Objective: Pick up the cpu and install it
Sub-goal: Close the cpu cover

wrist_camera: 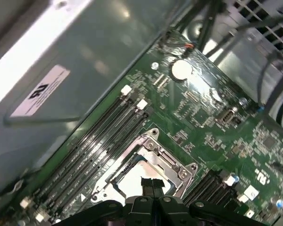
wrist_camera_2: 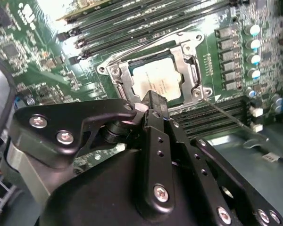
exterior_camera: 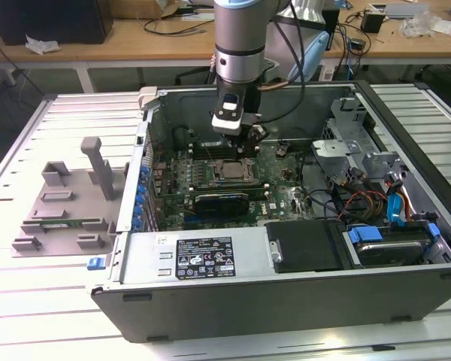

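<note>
So my gripper (wrist_camera: 152,182) hung just above the socket (wrist_camera_2: 119,76), fingers pinched tight together. Meanwhile the cpu (wrist_camera_2: 155,82) sat flat inside that metal frame (on the green motherboard (wrist_camera_2: 33,52)).

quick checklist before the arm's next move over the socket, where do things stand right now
1. cpu in socket: ok, it lies flat inside the metal frame.
2. Gripper placement: ok, directly over the cpu's edge, inside the case.
3. Jaws empty: ok, closed together with nothing between them.
4. Jaws touching the cpu: cannot tell.
5. Socket lever latched: cannot tell.
6. Grey fixture out of the way: ok, outside the case at the exterior view's left.
</note>
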